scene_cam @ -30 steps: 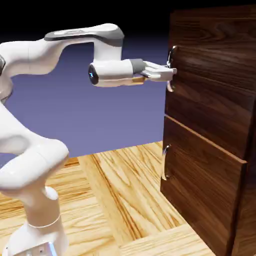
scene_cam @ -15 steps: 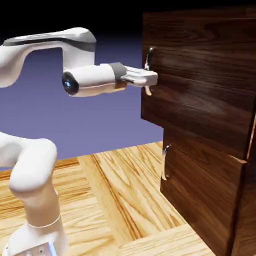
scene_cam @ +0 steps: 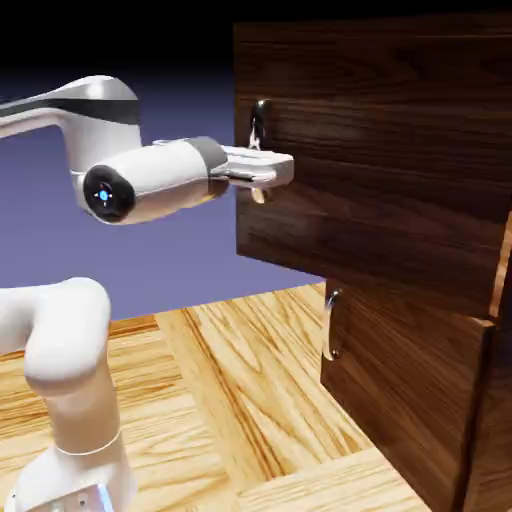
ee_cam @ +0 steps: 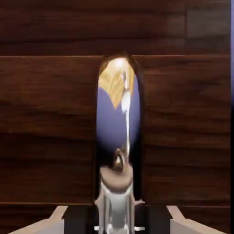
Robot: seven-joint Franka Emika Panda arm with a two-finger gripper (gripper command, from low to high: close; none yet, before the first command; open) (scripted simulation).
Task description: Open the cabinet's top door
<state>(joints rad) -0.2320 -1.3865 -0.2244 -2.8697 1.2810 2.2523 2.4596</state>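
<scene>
A white robot arm's two-finger tool reaches in level from the left of the exterior frame and pinches the short curved silver bar handle on the top door, the darker upper panel of the tall, boxy walnut-grain cabinet that fills the right side of the frame. That upper panel stands well forward of the cabinet's face, its handle edge left of centre and overhanging the redder lower door panel, which sits back on the lower right with a pale orange strip standing upright above its right end. The lower panel's own curved silver handle is untouched, at lower centre. The white arm loops from the lower left corner up the left edge, its forearm crossing the upper left toward the cabinet. A light wood-plank tabletop spreads across the bottom, with a blue-violet backdrop at middle left behind the arm. In the hand view, dark wood grain of the top door fills the frame, and the polished handle runs upright through the centre, mirroring the violet backdrop and orange planks. The pale grey fingertips sit at the bottom edge on either side of the handle's lower part, the tool pressed closely around it.
</scene>
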